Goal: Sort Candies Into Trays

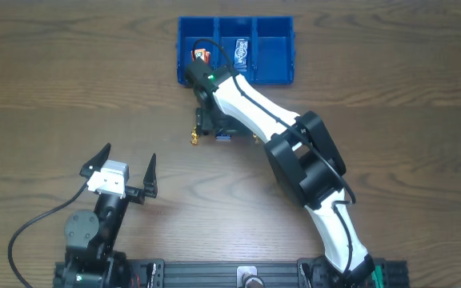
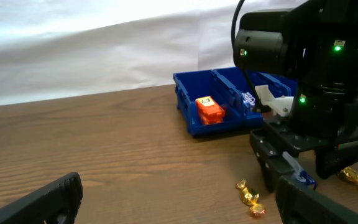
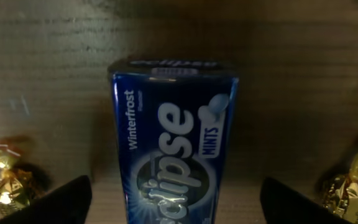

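blue tray (image 1: 274, 53): orange candy (image 2: 209, 109) inside | mint box (image 3: 173, 143) lying flat | gold candies (image 3: 4, 180) flanking it

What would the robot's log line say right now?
right gripper: open, around mints | left gripper: open, empty | tray: holds orange candy | table: gold candies loose

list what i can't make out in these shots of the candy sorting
The mint box: the right arm covers nearly all of it in the top view; the right wrist view's edge cuts off its lower end.
The item in the tray's middle compartment: too small in the top view, partly behind the right arm in the left wrist view.
A gold candy: cut off by the right wrist view's edge.
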